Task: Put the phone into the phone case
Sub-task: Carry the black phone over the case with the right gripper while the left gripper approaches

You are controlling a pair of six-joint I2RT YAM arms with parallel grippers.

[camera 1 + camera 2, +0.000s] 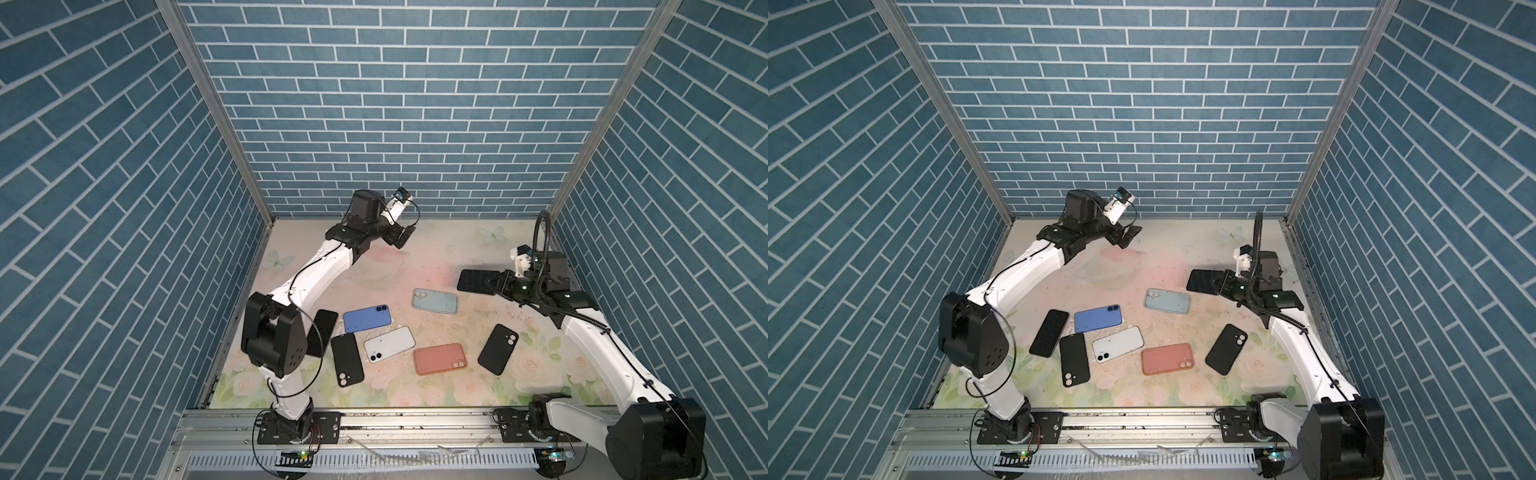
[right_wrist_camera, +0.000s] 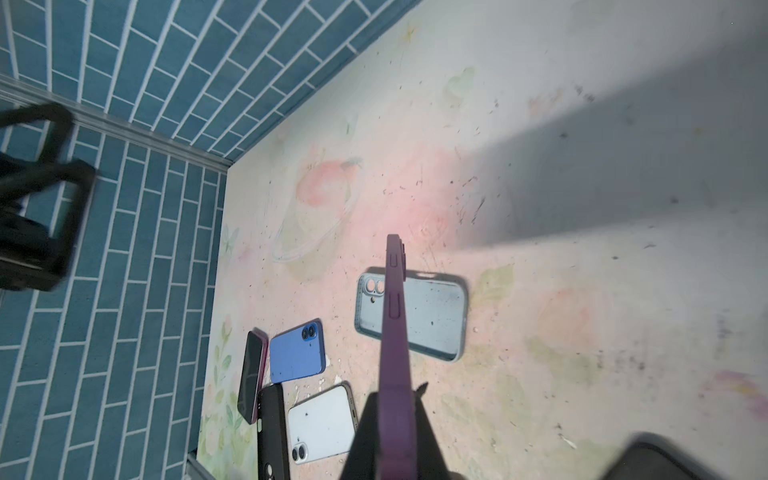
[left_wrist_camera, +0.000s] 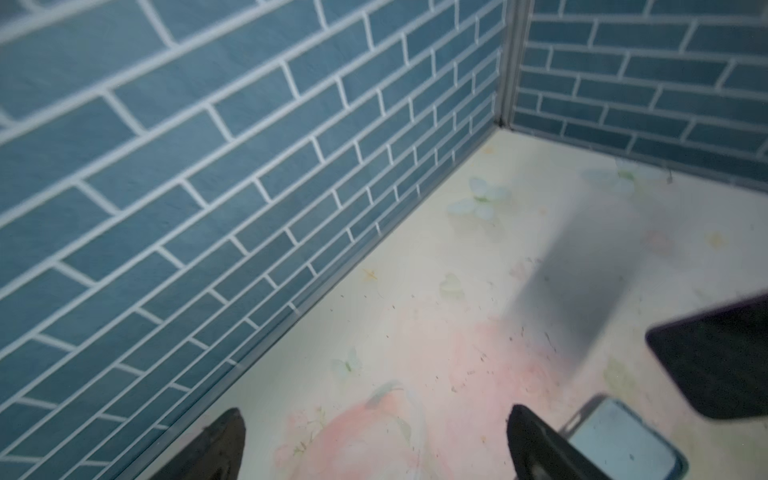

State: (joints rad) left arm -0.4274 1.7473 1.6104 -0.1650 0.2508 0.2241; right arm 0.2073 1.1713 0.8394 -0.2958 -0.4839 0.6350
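Purple-cased phone [image 2: 394, 332] is clamped edge-on in the right tool [image 2: 392, 399] above the tabletop [image 2: 540, 332]; left tool [image 3: 374, 411] hangs wide open, empty, near the back wall [image 1: 374, 124].

My right gripper [image 1: 496, 284] holds a phone [image 1: 471, 281] over the table [image 1: 436, 249], right rear. Just before and left of it lies what I take for an open case [image 1: 434, 300]. Six more phones and cases [image 1: 389, 344] lie further forward; the left gripper [image 1: 402, 237] hangs by the back wall [image 1: 374, 124]
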